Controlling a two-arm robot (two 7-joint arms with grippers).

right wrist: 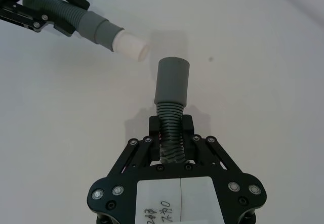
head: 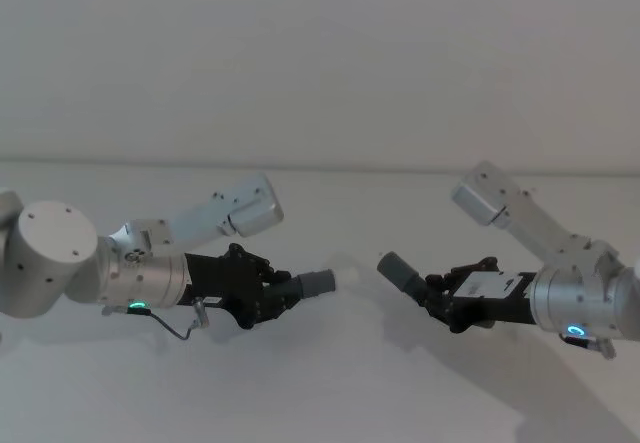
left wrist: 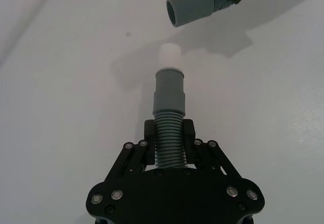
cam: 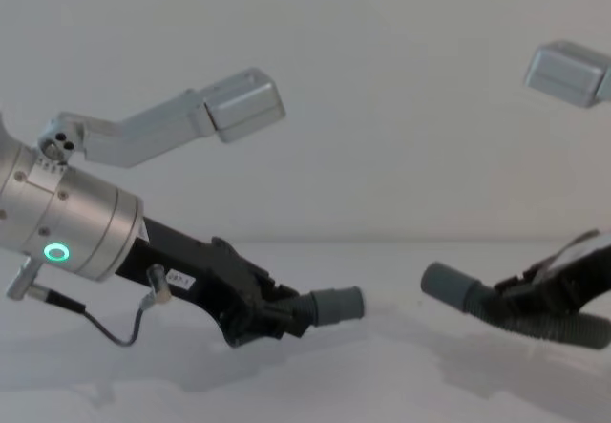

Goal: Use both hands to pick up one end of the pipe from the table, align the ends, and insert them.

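Table point(head: 320, 393): both hoses are held above it.
Left gripper point(head: 275, 291): clamped on the short hose point(left wrist: 168, 138), whose axis is pointed rightward.
Right gripper point(head: 445, 291): clamped on the longer hose point(right wrist: 171, 133), pointed leftward (slightly upward).
White tip point(left wrist: 169, 56): faced toward the open cuff point(right wrist: 172, 77), near but apart, axes not in line.

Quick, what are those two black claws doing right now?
Left gripper: shut on the grey corrugated plastic hose with the white tip.
Right gripper: shut on the grey corrugated plastic hose with the plain open cuff.
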